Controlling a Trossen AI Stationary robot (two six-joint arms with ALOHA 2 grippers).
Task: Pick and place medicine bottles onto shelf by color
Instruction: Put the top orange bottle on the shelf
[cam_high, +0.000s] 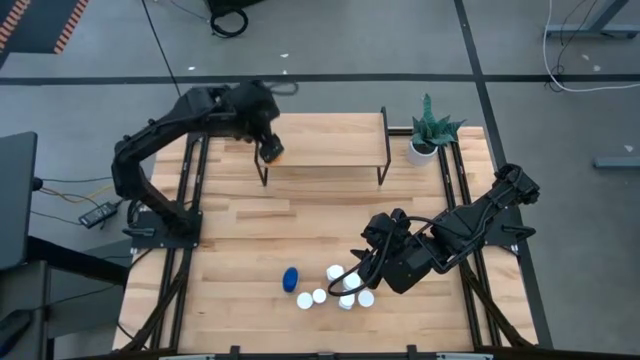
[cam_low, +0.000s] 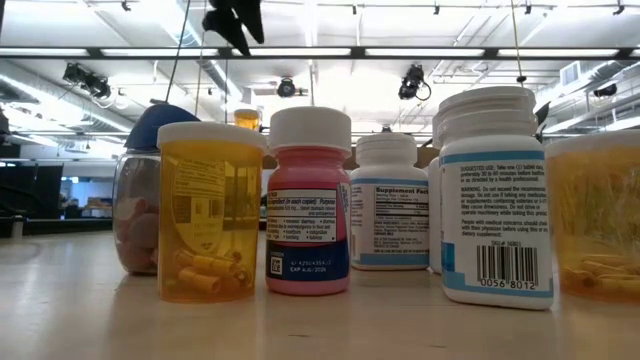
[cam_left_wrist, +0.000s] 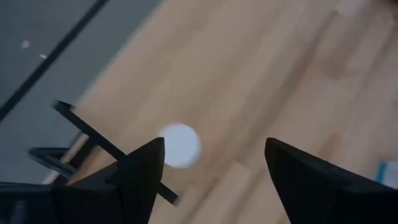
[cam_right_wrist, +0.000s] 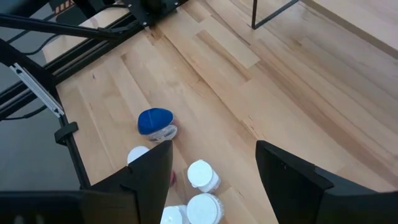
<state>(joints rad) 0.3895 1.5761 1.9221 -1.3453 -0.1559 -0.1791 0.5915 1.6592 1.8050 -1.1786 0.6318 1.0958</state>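
Several white-capped medicine bottles (cam_high: 340, 285) stand bunched near the table's near edge, with a blue-capped one (cam_high: 290, 278) to their left. The low view shows orange (cam_low: 210, 215), pink (cam_low: 308, 200) and white (cam_low: 495, 195) bodies, all upright on their bases. My right gripper (cam_right_wrist: 214, 149) hovers open just right of and above the bunch (cam_right_wrist: 202, 174). My left gripper (cam_left_wrist: 214, 146) is open over the left end of the shelf (cam_high: 325, 140). A white-capped bottle (cam_left_wrist: 180, 145) stands on the shelf board below it, beside one finger.
A potted green plant (cam_high: 430, 130) stands at the shelf's right end, near the table's far right corner. The shelf's black legs (cam_high: 265, 175) come down at its front corners. Bare tabletop (cam_high: 320, 220) lies between the shelf and the bottles.
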